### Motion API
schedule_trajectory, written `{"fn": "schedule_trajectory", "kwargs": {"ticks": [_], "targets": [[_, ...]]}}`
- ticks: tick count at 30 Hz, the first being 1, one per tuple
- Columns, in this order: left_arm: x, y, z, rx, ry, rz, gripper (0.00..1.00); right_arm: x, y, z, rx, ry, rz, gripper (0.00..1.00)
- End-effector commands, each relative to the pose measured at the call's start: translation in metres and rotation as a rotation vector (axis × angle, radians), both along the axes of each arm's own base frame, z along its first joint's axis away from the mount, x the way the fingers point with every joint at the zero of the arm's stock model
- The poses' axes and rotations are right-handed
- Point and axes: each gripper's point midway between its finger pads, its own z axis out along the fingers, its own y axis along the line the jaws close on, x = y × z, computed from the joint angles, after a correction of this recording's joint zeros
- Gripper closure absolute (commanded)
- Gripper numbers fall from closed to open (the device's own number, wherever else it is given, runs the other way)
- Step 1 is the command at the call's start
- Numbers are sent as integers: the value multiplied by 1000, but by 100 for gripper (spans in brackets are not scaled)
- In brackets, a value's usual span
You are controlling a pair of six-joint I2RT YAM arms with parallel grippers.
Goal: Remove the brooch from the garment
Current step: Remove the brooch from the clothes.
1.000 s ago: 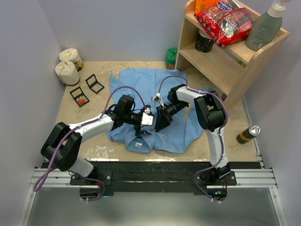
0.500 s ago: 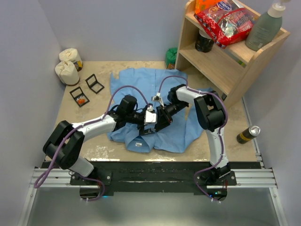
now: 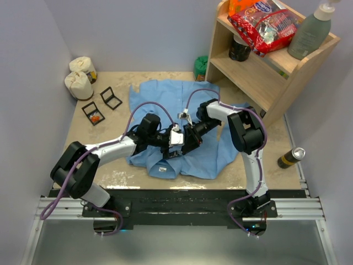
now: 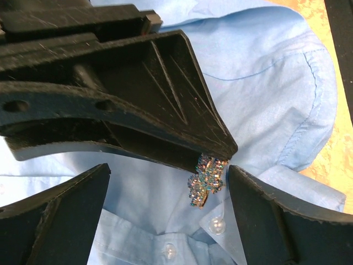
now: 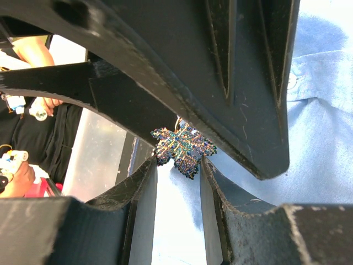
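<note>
The garment (image 3: pixel 165 96), a light-blue button-up shirt, lies spread on the table. The brooch (image 5: pixel 183 148), a glittering leaf of blue-green stones, sits pinched between the tips of my right gripper (image 5: pixel 177 165), which is shut on it. In the left wrist view the brooch (image 4: pixel 207 179) hangs at the right gripper's tip, just above the shirt's collar and white buttons (image 4: pixel 214 224). My left gripper (image 4: pixel 168 187) is open and straddles it, its right-hand finger (image 4: pixel 276 221) close beside the brooch. From above, both grippers meet over the shirt's middle (image 3: pixel 179 138); the brooch is hidden there.
A wooden shelf (image 3: pixel 265 66) with a snack bag and bottles stands at the back right. Two white sacks (image 3: pixel 80 77) and two small black boxes (image 3: pixel 102 105) are at the back left. A dark can (image 3: pixel 290 157) lies by the right edge.
My left gripper has barely moved, close beside the right gripper, and straddles the brooch; its jaws have narrowed slightly. The right gripper has held still.
</note>
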Motion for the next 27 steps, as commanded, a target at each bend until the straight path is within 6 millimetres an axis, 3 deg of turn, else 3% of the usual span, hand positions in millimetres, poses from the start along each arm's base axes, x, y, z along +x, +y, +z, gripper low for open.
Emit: {"fn": "schedule_trajectory", "kwargs": {"ticks": [1,8,15,27], "targets": [[-1,-3,0,-13,-33,-20,10,-3,2,27,55,17,-23,83],[1,-5,3,-23,-34,-16,20,-4,2,25,53,19,-22,83],[4,-3,-2,-10,-30,2,51,-3,2,25,52,18,-22,83],[2,-4,-1,-12,-18,0,63,-5,2,24,50,19,-19,83]]}}
